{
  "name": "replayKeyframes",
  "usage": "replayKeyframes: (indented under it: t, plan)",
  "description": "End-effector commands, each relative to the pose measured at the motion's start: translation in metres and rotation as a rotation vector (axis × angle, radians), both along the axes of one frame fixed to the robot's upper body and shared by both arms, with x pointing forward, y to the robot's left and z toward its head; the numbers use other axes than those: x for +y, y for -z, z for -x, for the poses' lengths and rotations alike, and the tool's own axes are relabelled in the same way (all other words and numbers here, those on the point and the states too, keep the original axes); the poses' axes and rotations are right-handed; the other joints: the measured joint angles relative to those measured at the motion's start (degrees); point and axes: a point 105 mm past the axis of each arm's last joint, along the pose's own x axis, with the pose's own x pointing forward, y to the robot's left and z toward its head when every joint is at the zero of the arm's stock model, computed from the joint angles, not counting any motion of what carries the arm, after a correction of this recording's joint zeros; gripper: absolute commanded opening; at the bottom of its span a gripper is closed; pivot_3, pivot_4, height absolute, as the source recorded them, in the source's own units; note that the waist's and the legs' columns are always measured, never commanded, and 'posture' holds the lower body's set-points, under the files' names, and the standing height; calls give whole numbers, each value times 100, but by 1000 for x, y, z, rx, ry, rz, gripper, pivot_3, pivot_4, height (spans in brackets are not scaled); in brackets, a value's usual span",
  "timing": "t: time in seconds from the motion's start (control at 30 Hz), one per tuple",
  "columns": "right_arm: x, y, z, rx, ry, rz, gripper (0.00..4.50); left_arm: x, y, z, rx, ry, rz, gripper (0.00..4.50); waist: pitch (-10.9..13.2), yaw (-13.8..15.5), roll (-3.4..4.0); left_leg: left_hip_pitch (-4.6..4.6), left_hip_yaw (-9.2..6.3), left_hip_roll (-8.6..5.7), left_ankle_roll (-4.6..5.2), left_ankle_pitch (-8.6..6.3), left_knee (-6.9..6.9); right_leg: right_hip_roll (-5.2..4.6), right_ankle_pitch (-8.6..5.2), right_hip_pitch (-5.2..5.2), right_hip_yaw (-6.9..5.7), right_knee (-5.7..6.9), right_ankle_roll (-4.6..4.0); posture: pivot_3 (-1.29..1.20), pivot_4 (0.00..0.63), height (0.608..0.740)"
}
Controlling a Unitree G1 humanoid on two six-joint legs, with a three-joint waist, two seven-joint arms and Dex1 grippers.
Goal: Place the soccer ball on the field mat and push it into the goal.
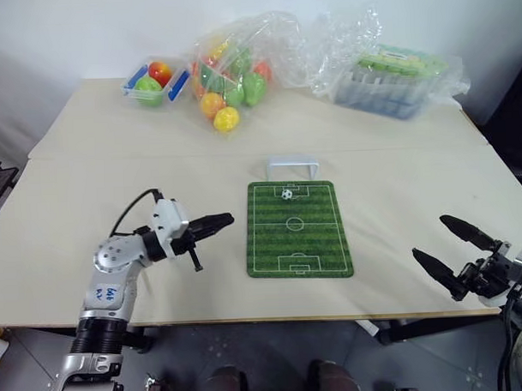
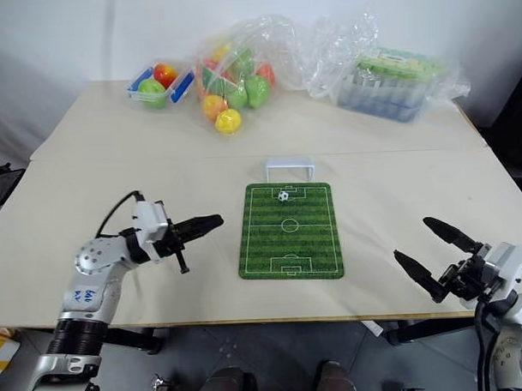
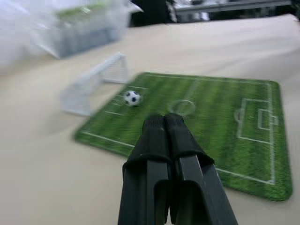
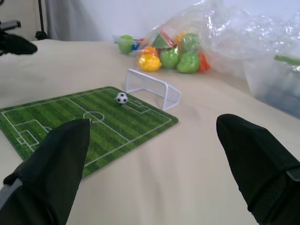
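While the ball (image 1: 287,194) sits on the mat (image 1: 298,230), in the penalty box just in front of the goal (image 1: 292,167) and not yet inside it, placement is judged complete and the push remains. The left gripper (image 1: 212,223) hovers off the mat's left edge, its fingers pressed together and holding nothing. The right gripper (image 1: 451,247) hangs well to the mat's right with its jaws spread wide and empty. The next move, as judged, calls for the closed left fingertips to come in behind the ball on the centre-circle side and nudge it straight through the goal mouth, gently enough not to shift the frame.
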Motion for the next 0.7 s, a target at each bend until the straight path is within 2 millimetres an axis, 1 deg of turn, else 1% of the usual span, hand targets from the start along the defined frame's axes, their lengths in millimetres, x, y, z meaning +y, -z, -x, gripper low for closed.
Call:
replayKeyframes:
  t: [0.03, 0.13, 0.27, 0.33, 0.47, 0.7]
  plan:
    - [-5, -4, 2, -29, 15, 5, 4500, 38, -14, 20, -22, -88, 24, 38, 0, -58, 0, 1, 5, 4, -3, -2, -8, 2, 0, -8, 3, 0, -1, 0, 150, 740]
    - [-6, -3, 1, -30, 13, 7, 4500, 50, -12, 26, 12, -147, 29, 38, 2, -62, 3, 1, 12, 9, -4, -2, -17, 8, -2, -13, 5, -2, -3, 0, 150, 740]
    - [-6, -1, -1, -28, 7, 4, 4500, 79, 2, 33, 106, -297, 60, 38, 2, -23, 3, 3, 15, 8, -3, -2, -14, 8, -1, -9, 10, -2, -3, 0, 150, 740]
    - [-6, -1, -3, -29, 6, 3, 4500, 88, 6, 36, 101, -353, 62, 38, 2, -16, 3, 3, 15, 9, -4, -3, -15, 9, -2, -12, 9, -2, -3, 0, 150, 740]
    - [-7, -1, -5, -33, 5, 2, 4500, 91, 6, 39, 94, -392, 85, 38, 2, -8, 3, 3, 17, 9, -4, -4, -15, 9, -2, -12, 12, -3, -3, 0, 150, 740]
    - [-7, -3, -8, -39, -1, 9, 4500, 88, 5, 36, 68, -391, 88, 38, 2, -16, 4, 3, 19, 10, -5, -4, -18, 9, -1, -15, 12, -3, -3, 0, 150, 740]
